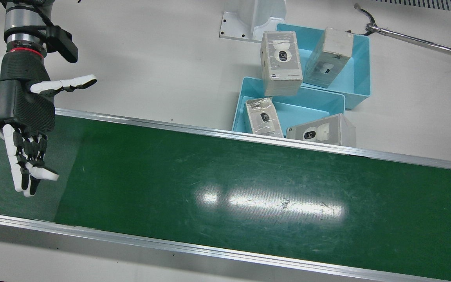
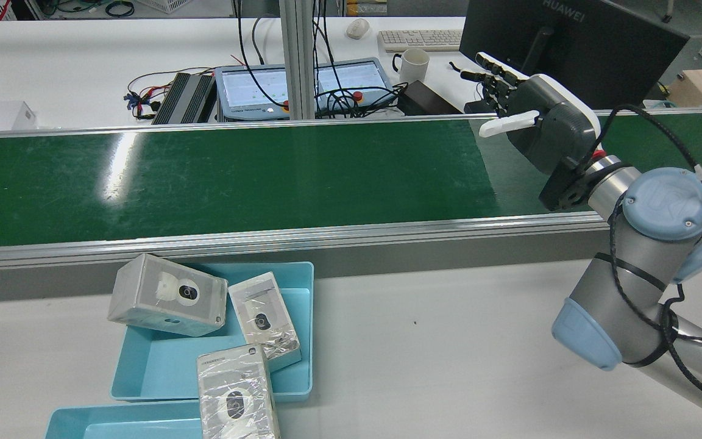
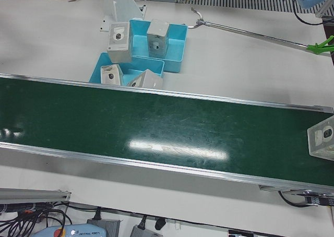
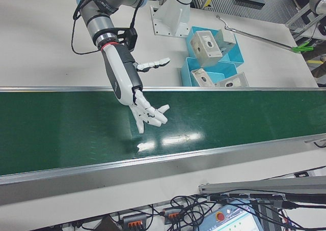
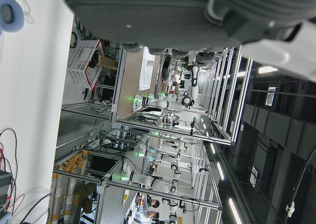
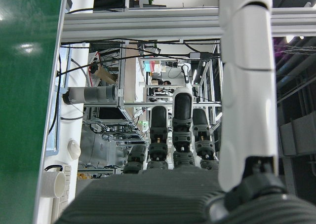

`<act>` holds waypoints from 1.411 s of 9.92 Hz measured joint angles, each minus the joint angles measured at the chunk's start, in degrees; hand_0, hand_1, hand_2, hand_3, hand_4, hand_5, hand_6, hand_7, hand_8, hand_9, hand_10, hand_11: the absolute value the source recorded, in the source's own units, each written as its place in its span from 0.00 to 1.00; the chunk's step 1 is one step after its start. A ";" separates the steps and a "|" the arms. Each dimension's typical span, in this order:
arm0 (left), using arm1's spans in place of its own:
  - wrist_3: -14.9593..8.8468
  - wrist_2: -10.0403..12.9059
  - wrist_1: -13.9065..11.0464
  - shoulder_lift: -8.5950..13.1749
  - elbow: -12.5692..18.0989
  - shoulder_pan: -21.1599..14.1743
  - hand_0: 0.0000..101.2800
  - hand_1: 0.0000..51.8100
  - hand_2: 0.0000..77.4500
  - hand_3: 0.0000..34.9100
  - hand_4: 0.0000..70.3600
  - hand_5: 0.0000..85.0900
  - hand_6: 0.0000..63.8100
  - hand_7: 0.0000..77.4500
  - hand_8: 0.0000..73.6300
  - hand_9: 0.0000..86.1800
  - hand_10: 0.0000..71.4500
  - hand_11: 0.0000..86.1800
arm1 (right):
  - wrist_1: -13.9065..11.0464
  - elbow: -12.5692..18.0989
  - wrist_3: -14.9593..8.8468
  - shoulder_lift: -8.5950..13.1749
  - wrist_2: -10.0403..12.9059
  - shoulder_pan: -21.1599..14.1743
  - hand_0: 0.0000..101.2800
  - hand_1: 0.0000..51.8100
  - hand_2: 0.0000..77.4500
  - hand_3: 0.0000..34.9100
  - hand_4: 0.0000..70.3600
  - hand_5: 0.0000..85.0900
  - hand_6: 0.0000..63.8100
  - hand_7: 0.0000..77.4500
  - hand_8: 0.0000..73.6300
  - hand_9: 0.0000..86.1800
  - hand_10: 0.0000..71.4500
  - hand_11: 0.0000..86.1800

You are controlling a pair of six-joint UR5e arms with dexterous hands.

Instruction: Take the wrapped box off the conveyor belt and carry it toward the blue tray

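The belt (image 1: pixel 225 184) is the biggest thing here, and it's bare under the right hand (image 1: pixel 24 117) and for a long way along from it. That hand hangs over one end of the belt with fingers (image 4: pixel 147 113) spread and the thumb stuck out sideways, holding nothing.

The trays (image 1: pixel 284 109) sit off the belt's robot-side edge, far along from the hand. There are two of them w/ four wrapped boxes already dumped in or leaning on the rims.

The box (image 3: pixel 321 139) that matters is way out at the opposite belt end from the hand. It only shows in the left-front view, half cut by the frame edge. Can't tell if the belt is running.

Left hand (image 5: pixel 163 14): only its own cam shows it, just the palm underside pointing off into the room. Can't tell how the fingers stand, and it's nowhere near the belt afaict.

How I'd do it, imo:
- Don't chase the box. Assuming the belt brings it over, wait w/ the hand open as is.
- Drop lower before it arrives, palm facing the incoming box, thumb on the opposite face from the fingers.
- The wrap looks slick, so squeeze the wide flat sides, not the corners.
- Lift clear of the belt rail (image 1: pixel 249 135) before swinging over, since the trays sit right behind it.
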 joint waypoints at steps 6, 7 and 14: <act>0.00 0.00 0.00 0.00 0.00 0.00 0.00 0.00 0.01 0.00 0.00 0.01 0.01 0.01 0.01 0.01 0.00 0.01 | 1.70 -0.57 0.73 1.41 -0.74 0.72 0.47 0.22 0.02 0.00 0.13 0.06 0.00 0.14 0.04 0.01 0.00 0.01; 0.00 0.00 0.00 0.00 0.00 0.00 0.00 0.00 0.01 0.00 0.00 0.01 0.01 0.01 0.01 0.01 0.01 0.01 | 2.53 -0.80 0.78 1.35 -0.74 0.87 0.47 0.26 0.02 0.00 0.19 0.15 0.13 0.25 0.09 0.02 0.00 0.01; 0.00 0.00 0.00 0.00 0.00 0.00 0.00 0.00 0.01 0.00 0.00 0.01 0.01 0.01 0.01 0.01 0.00 0.01 | 3.68 -1.71 1.65 1.02 -0.57 1.00 0.48 0.26 0.05 0.00 0.16 0.16 0.13 0.25 0.09 0.09 0.00 0.01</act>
